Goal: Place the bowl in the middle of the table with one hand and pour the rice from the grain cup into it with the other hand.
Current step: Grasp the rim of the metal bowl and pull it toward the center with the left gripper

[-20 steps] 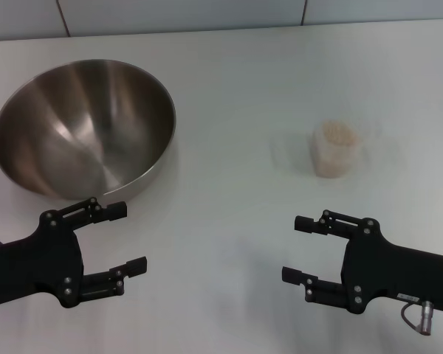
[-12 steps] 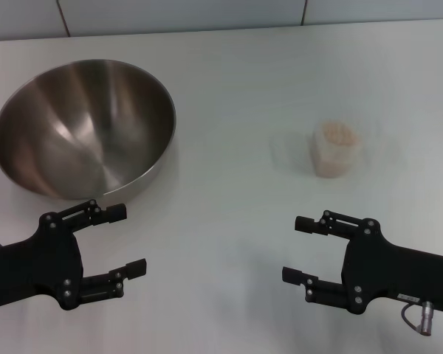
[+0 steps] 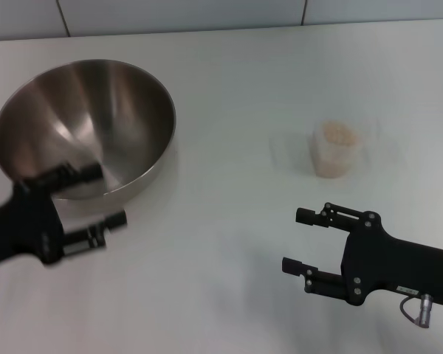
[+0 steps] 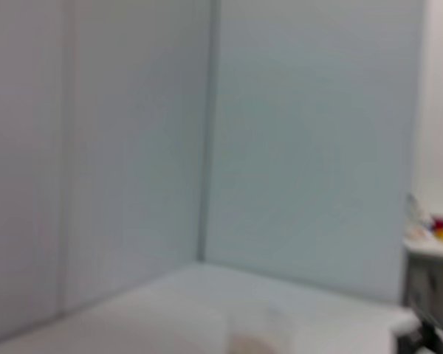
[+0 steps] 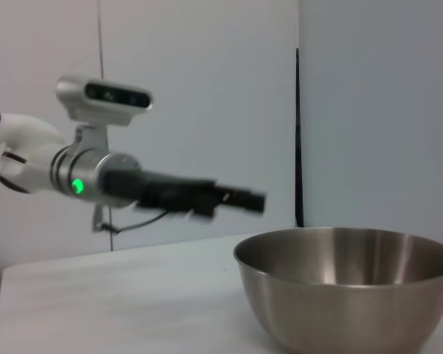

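Blurring left hand (image 3: 94,198) hides the bowl (image 3: 88,125) near rim.

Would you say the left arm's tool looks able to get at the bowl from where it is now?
Probably yes: the left tool is open, beside the bowl's near rim, with nothing between them.

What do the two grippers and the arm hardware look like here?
Both the left gripper and the right gripper are matte black, each with two slim parallel fingers and silver screw heads. The right one has a metal connector with a looped cable by its wrist. In the right wrist view, the left arm is white and silver, with a green light and a grey camera on top.
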Controlling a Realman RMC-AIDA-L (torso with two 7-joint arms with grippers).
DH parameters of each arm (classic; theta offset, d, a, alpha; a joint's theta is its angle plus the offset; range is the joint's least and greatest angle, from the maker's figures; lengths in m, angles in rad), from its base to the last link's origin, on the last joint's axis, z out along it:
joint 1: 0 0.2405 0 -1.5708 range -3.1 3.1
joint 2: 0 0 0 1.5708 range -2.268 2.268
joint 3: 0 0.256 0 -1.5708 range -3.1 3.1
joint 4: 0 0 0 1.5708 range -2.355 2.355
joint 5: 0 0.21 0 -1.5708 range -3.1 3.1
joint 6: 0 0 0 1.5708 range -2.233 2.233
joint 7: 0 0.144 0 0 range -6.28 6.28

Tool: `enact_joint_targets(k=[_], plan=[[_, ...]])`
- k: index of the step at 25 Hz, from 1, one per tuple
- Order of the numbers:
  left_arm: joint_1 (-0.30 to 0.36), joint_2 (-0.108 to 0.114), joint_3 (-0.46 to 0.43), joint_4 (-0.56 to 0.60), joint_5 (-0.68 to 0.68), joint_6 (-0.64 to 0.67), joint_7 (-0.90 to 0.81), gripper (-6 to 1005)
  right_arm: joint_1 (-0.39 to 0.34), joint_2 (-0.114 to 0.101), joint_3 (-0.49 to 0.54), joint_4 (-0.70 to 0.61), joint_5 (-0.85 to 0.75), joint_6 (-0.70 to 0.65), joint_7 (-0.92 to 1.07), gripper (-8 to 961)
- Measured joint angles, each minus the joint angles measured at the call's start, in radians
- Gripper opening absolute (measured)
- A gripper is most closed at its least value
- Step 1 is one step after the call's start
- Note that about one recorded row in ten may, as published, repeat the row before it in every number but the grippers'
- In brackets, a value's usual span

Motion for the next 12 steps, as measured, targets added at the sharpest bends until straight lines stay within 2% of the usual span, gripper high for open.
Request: enact_joint_targets(k=[2, 3, 4, 5, 7, 12], plan=[[0.000, 0.000, 0.000, 0.000, 0.000, 0.000, 0.000, 779, 0.004, 0.000, 0.000, 0.001, 0.001, 0.002, 0.000, 704], [-0.037, 0.000, -0.108, 0.010, -0.065, -0.013, -0.162, 778, 0.004, 0.000, 0.000, 0.001, 0.001, 0.002, 0.000, 704], [-0.037, 0.000, -0.108, 0.010, -0.065, -0.013, -0.162, 776, 0.006, 0.000, 0.000, 0.002, 0.001, 0.005, -0.002, 704], [-0.069, 0.005, -0.152, 0.033, -0.067, -0.052, -0.307, 775, 0.009, 0.000, 0.000, 0.004, 0.002, 0.008, -0.004, 704], [-0.096, 0.010, -0.178, 0.086, -0.058, -0.151, -0.493, 772, 0.018, 0.000, 0.000, 0.017, 0.003, 0.015, -0.013, 704], [-0.095, 0.003, -0.197, 0.149, -0.058, -0.231, -0.606, 765, 0.038, -0.001, 0.008, 0.066, 0.024, 0.017, -0.060, 704]])
